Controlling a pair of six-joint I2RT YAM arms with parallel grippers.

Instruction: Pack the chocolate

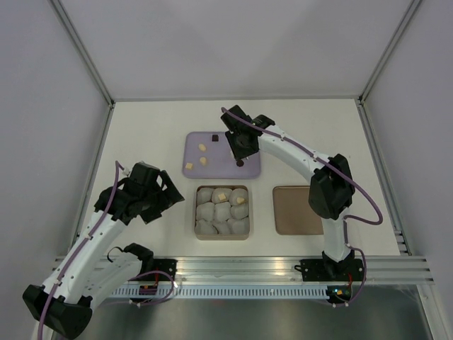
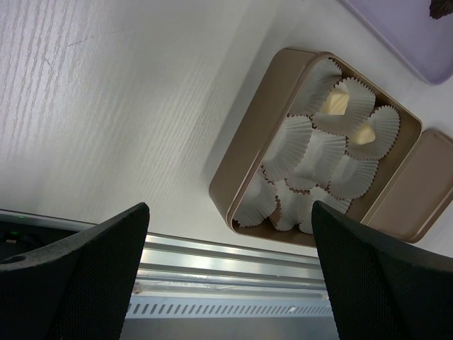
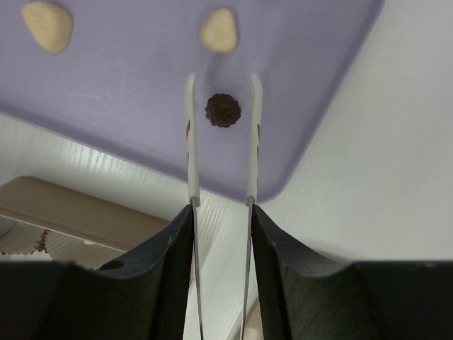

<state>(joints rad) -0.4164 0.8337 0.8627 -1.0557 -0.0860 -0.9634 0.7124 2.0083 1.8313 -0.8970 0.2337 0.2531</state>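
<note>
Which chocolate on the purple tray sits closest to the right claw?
The dark brown ridged chocolate, lying below the right gripper's part-open fingers; the pale ones lie farther off.

Bright diffuse light; soft shadows; near foreground blurred.

white table (image 1: 141, 134), pale grey walls (image 1: 42, 85)

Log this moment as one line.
right gripper: part open, hovering above dark chocolate on purple tray | left gripper: open, hovering left of box | packed: two pale chocolates in cups
</note>
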